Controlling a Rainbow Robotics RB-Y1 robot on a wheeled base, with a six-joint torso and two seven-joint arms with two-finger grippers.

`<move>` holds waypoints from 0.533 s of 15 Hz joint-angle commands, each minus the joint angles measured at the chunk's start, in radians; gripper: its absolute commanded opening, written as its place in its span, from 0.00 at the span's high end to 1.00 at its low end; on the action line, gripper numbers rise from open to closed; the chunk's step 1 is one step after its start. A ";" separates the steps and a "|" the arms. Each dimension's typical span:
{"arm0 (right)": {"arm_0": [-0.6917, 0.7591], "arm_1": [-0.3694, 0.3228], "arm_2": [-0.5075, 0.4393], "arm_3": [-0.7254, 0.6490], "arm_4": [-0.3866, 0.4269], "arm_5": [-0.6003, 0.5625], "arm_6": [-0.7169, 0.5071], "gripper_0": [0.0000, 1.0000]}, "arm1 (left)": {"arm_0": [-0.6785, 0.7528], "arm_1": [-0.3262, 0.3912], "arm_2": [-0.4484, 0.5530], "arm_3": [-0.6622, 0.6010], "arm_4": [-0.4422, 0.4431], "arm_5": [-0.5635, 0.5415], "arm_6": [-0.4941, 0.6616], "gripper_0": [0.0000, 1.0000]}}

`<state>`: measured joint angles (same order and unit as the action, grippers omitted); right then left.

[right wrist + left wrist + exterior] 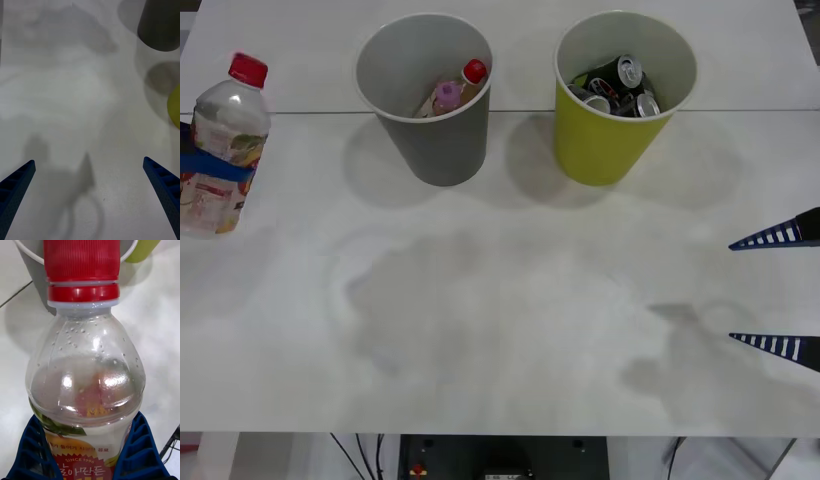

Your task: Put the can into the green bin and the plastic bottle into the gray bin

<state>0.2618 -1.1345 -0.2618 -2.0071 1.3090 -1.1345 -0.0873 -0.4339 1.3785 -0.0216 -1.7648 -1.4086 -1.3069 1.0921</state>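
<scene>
Plastic bottle (222, 145), red-capped and upright, is held in the air above the far left of the table (500, 330), clenched around its labelled body by the left end effector (88, 450), whose blue ribbed fingers (30, 453) press on both sides. Farther right, at the back, the gray bin (430, 135) holds a red-capped bottle and a pink-capped bottle. Just beside it on the right, the green bin (605, 145) holds several cans. At the far right edge the right end effector (780, 290) hovers over bare table, fingers spread wide and grasping nothing.
</scene>
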 commanded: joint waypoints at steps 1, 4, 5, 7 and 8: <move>0.000 0.000 0.000 0.000 0.000 0.000 0.000 0.00 | -0.236 -0.036 -0.133 -0.010 -0.104 -0.101 0.144 1.00; 0.000 0.000 0.000 0.000 0.000 0.000 0.000 0.00 | -0.528 -0.133 -0.314 0.116 -0.181 -0.204 0.147 1.00; 0.000 0.000 0.000 0.000 0.000 0.000 0.000 0.00 | -0.597 -0.173 -0.351 0.168 -0.202 -0.224 0.147 1.00; 0.000 0.000 0.000 0.000 0.000 0.000 0.000 0.00 | -0.713 -0.274 -0.380 0.278 -0.277 -0.264 0.146 1.00; 0.000 0.000 0.000 0.000 0.000 0.000 0.000 0.00 | -0.752 -0.320 -0.380 0.323 -0.323 -0.264 0.143 1.00</move>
<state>0.2618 -1.1345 -0.2618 -2.0071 1.3090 -1.1345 -0.0873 -1.1573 1.0919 -0.4008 -1.4750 -1.6997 -1.5689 1.2371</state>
